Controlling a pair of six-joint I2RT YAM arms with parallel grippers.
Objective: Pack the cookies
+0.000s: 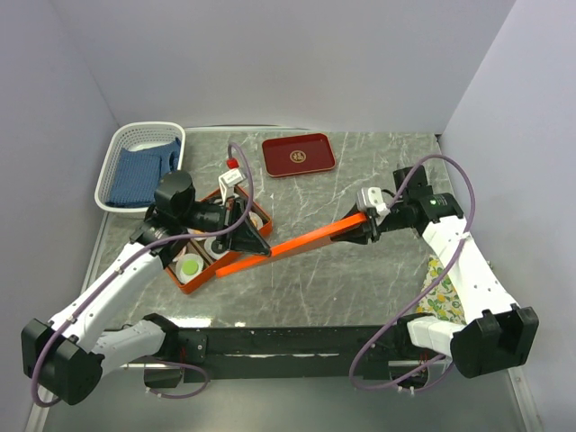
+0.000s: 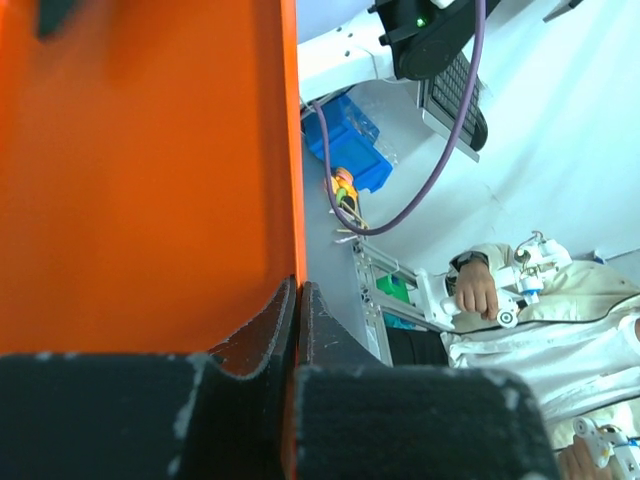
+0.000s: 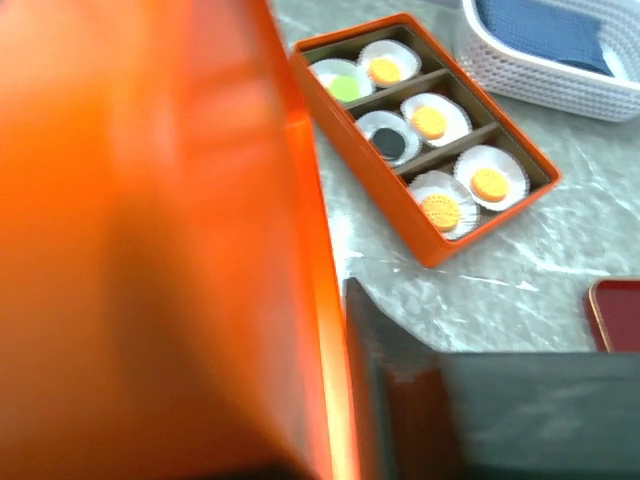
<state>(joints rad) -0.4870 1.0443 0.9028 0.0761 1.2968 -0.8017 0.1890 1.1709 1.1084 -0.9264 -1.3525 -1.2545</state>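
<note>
Cookies [image 3: 430, 122] lie in an orange box [image 3: 400, 215], six of them, each in its own white paper cup [image 3: 505, 165]. In the right wrist view the box sits at upper centre. Its top row holds the green cookie [image 3: 345, 85] beside an orange one. The middle row holds the black cookie [image 3: 388, 143] beside an orange one, and the bottom row holds two orange ones.

In the top view the box stands left of centre on the grey marble table [image 1: 360, 279], partly hidden under the left arm. Just right of it, the orange lid [image 1: 310, 238] stretches slantwise across the middle of the frame.

The left gripper [image 1: 252, 243] is pinched tight on the lid's lower-left end. The right gripper [image 1: 369, 220] is at its upper-right end, one finger [image 3: 400, 380] against the lid's rim. The other finger is hidden, so I cannot tell whether it grips.

Farther back, a white basket [image 1: 121, 144] with a blue cloth [image 1: 139, 175] sits at upper left. A red tray [image 1: 299, 155] lies at upper centre.
</note>
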